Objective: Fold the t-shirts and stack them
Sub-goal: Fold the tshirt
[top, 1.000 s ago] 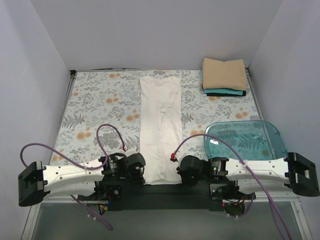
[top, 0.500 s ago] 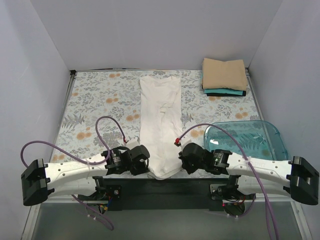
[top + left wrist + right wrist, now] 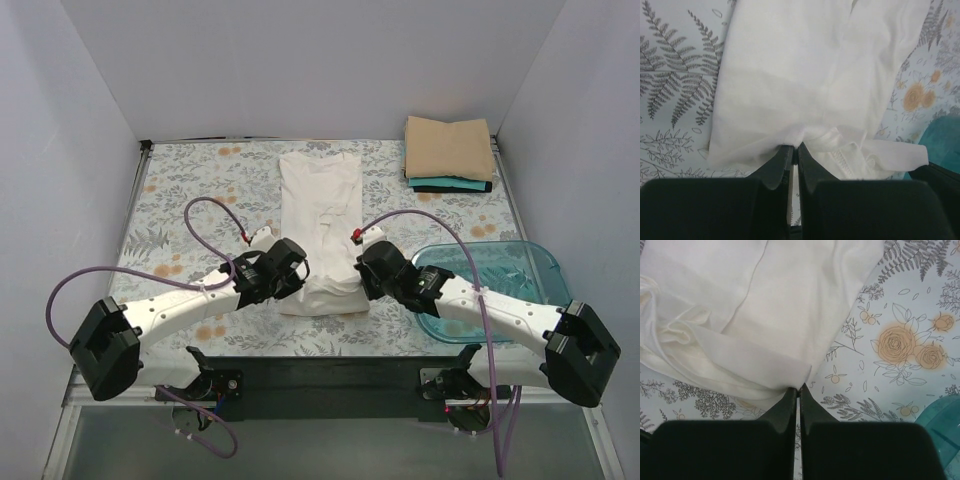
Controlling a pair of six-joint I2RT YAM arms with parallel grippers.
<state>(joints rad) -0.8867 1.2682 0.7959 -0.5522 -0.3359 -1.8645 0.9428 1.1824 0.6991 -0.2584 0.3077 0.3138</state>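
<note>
The off-white t-shirt (image 3: 322, 205) lies lengthwise down the middle of the floral table cover, its near end lifted and folded back over itself. My left gripper (image 3: 298, 272) is shut on the shirt's near left corner (image 3: 790, 135). My right gripper (image 3: 358, 272) is shut on the near right corner (image 3: 790, 371). Both hold the hem above the shirt's middle. A stack of folded shirts sits at the far right corner: tan (image 3: 449, 148) on top, teal (image 3: 448, 184) and black (image 3: 462, 189) beneath.
A clear blue plastic tub (image 3: 500, 272) lies at the right, partly under my right arm; its edge shows in the right wrist view (image 3: 940, 425). The floral table cover (image 3: 190, 200) is bare at the left. White walls enclose the table on three sides.
Both grippers have moved away from the near edge toward the table's middle, carrying the shirt's near hem up and over the shirt, so the shirt looks shorter.
</note>
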